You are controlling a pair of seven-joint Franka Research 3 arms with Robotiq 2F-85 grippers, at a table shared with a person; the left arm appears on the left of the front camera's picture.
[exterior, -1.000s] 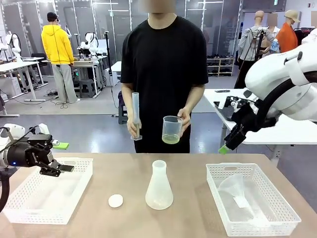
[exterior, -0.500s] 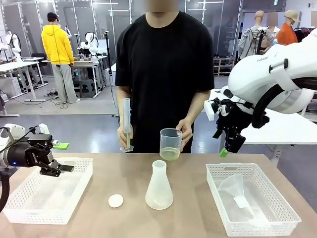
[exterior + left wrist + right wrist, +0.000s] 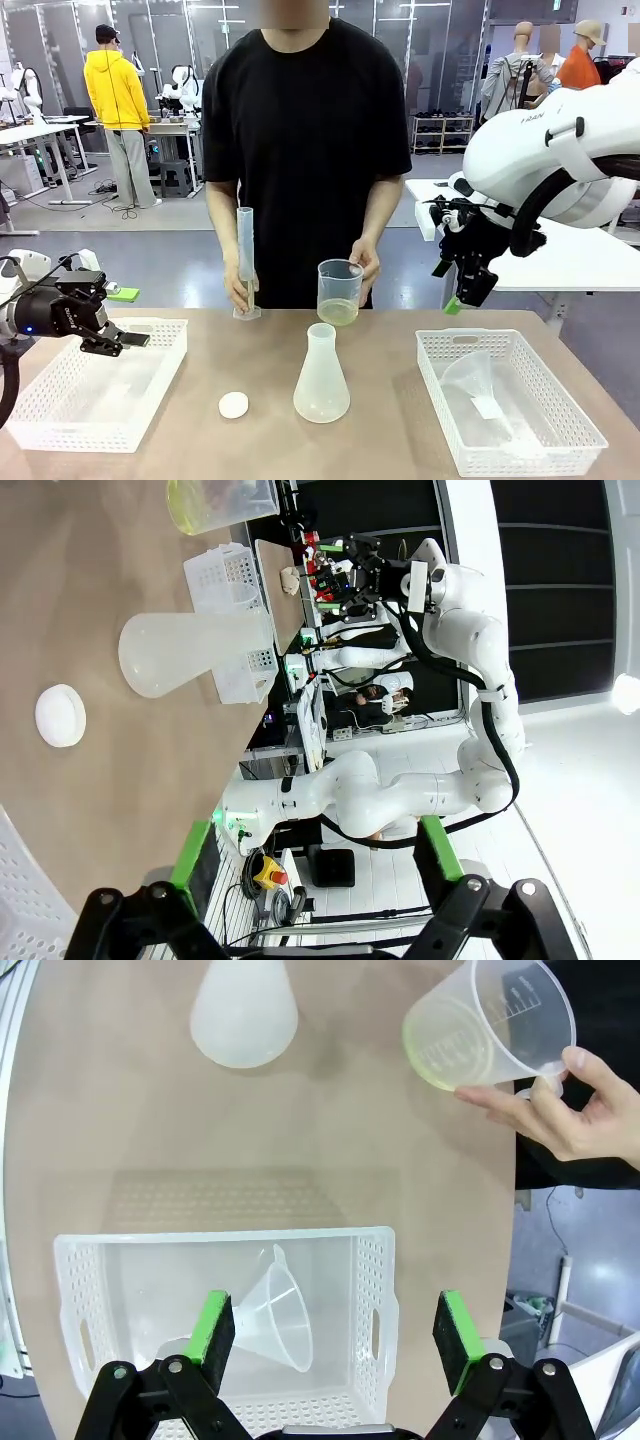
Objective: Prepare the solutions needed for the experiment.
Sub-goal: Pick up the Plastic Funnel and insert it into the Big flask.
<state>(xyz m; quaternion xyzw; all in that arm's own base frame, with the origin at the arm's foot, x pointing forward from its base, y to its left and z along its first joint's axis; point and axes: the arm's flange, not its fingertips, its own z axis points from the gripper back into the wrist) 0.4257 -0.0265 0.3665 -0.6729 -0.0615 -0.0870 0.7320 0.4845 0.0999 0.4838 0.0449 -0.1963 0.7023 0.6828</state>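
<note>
The solution [image 3: 339,312] is a little pale yellow liquid at the bottom of a clear beaker [image 3: 340,290] [image 3: 490,1025] that the person holds above the table's far edge. The person's other hand stands a tall graduated cylinder [image 3: 245,255] on the table. A frosted conical flask [image 3: 321,375] [image 3: 190,655] [image 3: 243,1010] stands at mid-table. My left gripper [image 3: 125,340] [image 3: 315,880] hovers open over the left tray [image 3: 100,430]. My right gripper [image 3: 465,300] [image 3: 335,1328] hangs open above the right tray [image 3: 515,340] [image 3: 225,1238], holding nothing.
A clear funnel [image 3: 475,385] [image 3: 280,1305] lies in the right tray. A small white round cap [image 3: 233,404] [image 3: 60,715] rests on the table left of the flask. The person stands close against the far edge.
The person has stepped up to the table, lowering the cylinder onto it and bringing the beaker nearer the flask. My right arm swung inward a second ago and now holds still.
</note>
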